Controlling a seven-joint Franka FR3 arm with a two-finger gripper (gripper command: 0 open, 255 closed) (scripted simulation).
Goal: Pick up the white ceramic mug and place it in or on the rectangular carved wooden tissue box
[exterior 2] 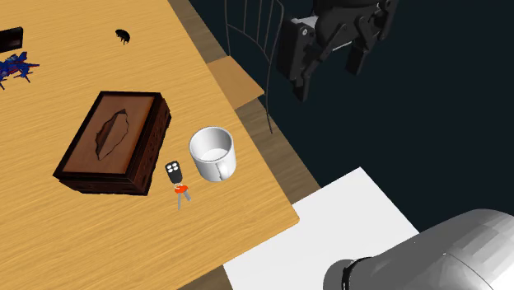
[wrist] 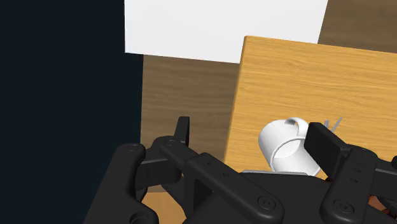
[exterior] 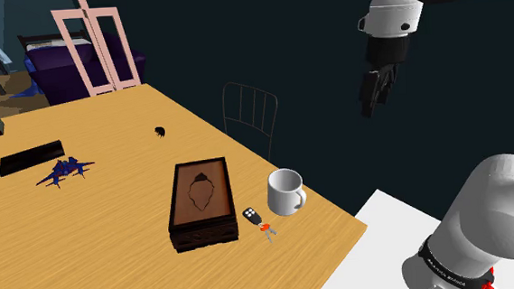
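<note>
Shoulder view | mug plain white, upright, empty, one handle | hand released, well apart from mug

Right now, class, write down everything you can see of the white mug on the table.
The mug is plain white and looks glazed, with one loop handle. It stands upright, mouth up, empty inside, on the wooden table near its edge. A key fob lies close beside it without touching, and the brown box sits just beyond that. Only the table touches it.
</note>
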